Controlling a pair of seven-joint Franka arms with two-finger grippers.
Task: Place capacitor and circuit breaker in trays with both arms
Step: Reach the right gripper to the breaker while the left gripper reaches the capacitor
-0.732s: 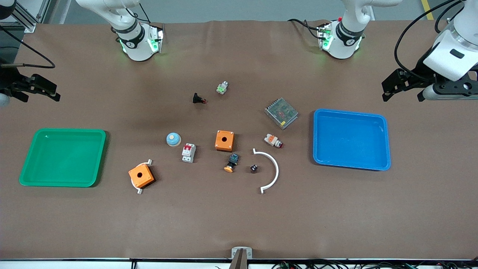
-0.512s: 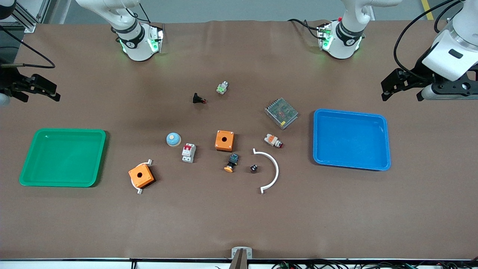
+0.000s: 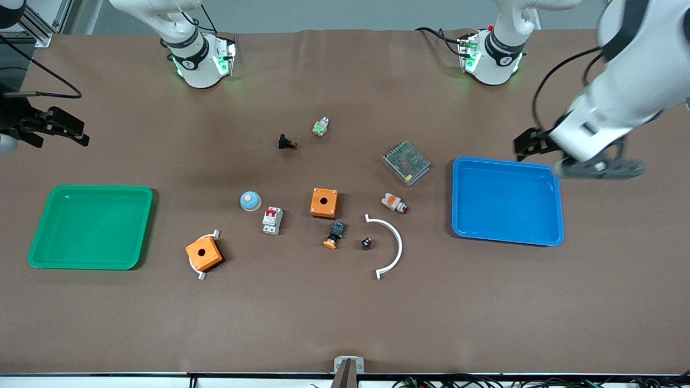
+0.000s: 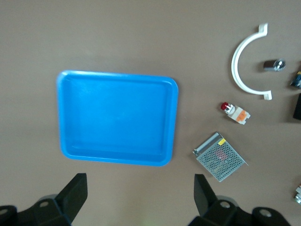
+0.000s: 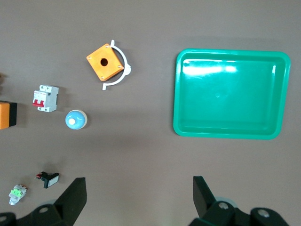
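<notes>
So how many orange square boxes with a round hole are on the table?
2. One orange square box lies mid-table beside the circuit breaker; the other lies nearer the front camera, toward the green tray. None looks hidden.

Two trays: one green tray (image 3: pixel 90 227), one blue tray (image 3: pixel 506 200). Two orange boxes (image 3: pixel 324 202) (image 3: pixel 204 254). Two white curved brackets: one bracket (image 3: pixel 396 245) lying free, a second bracket (image 3: pixel 208 237) around the orange box toward the right arm's end. One capacitor (image 3: pixel 366 243). One circuit breaker (image 3: pixel 272 220). One mesh-covered metal unit (image 3: pixel 406 163). One blue dome (image 3: pixel 250 201). Four small button-type parts: black with red tip (image 3: pixel 287 143), orange-capped (image 3: pixel 334 235), white-and-orange (image 3: pixel 394 203), green-and-silver (image 3: pixel 321 126).
</notes>
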